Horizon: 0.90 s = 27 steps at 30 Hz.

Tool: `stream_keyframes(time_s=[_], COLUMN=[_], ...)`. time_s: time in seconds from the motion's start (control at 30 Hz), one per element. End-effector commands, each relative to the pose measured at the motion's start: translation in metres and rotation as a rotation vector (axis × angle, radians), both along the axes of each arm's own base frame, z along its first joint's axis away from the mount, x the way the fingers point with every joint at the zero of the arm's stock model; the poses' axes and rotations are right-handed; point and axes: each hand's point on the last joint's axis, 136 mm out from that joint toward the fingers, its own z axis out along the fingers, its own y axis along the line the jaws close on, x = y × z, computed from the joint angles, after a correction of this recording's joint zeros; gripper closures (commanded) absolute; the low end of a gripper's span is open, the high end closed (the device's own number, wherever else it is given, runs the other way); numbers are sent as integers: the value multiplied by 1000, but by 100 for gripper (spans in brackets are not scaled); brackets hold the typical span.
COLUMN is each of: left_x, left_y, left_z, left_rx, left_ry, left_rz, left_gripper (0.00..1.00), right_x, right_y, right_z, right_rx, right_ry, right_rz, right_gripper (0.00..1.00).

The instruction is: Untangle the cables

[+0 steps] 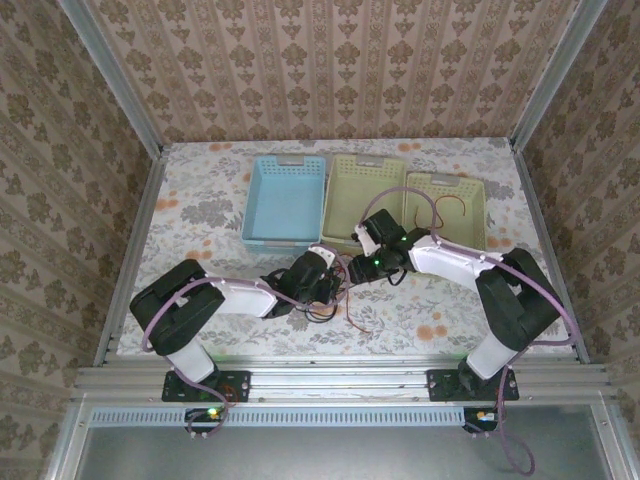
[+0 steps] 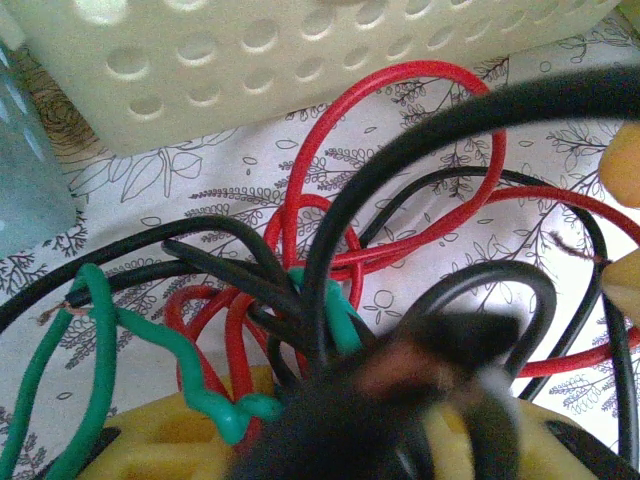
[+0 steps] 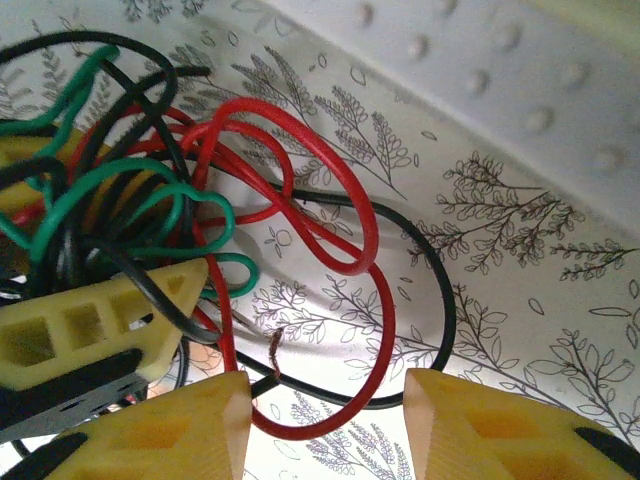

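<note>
Top external view showed both arms meeting mid-worktop (image 1: 200,215), just in front of the green basket (image 1: 365,195), with the cables (image 1: 330,305) heaped on the worktop between them. Left wrist view had the red cable (image 2: 420,68), black cable (image 2: 190,227) and green cable (image 2: 103,370) knotted together at the left jaws, which pinched the tangle. Right wrist view showed the right jaws spread, a loop of red cable lying between their tips, not clamped, and a black loop curving round it. One yellow finger (image 3: 90,325) of the left jaws sat amid the tangle.
</note>
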Motion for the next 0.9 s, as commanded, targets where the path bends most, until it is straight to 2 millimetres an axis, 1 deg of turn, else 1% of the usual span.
stream_keyframes(time_s=[0.0, 0.13, 0.33, 0.37, 0.43, 0.5, 0.57, 0.67, 0.73, 0.8, 0.87], left_x=[-22, -22, -22, -21, -22, -22, -22, -22, -22, -22, -22], left_y=[13, 13, 13, 13, 13, 13, 14, 15, 15, 15, 16], left_z=[-34, -36, -36, -36, -36, -36, -36, -37, -37, -37, -37], left_rx=[115, 119, 120, 121, 124, 125, 125, 130, 131, 136, 139], left_ry=[92, 93, 92, 92, 91, 91, 90, 89, 89, 86, 87], left_rz=[-47, -44, -44, -44, -46, -44, -43, -40, -41, -39, -35], left_gripper=[65, 65, 65, 65, 65, 65, 65, 65, 65, 65, 63], right_x=[-3, -6, -5, -4, -3, -1, 1, 6, 13, 22, 30], right_y=[-4, -5, -5, -5, -5, -7, -8, -14, -23, -38, -54], right_z=[-7, -16, -21, -22, -21, -21, -18, -11, -2, 13, 34], right_rx=[-56, -77, -79, -81, -82, -85, -86, -99, -123, -159, -190], right_ry=[20, 43, 48, 46, 38, 31, 17, -30, -88, -173, -270], right_rz=[11, 14, 4, 0, -7, -19, -32, -67, -112, -176, -240], right_gripper=[54, 55, 57, 59, 67, 79, 88, 94, 99, 100, 100])
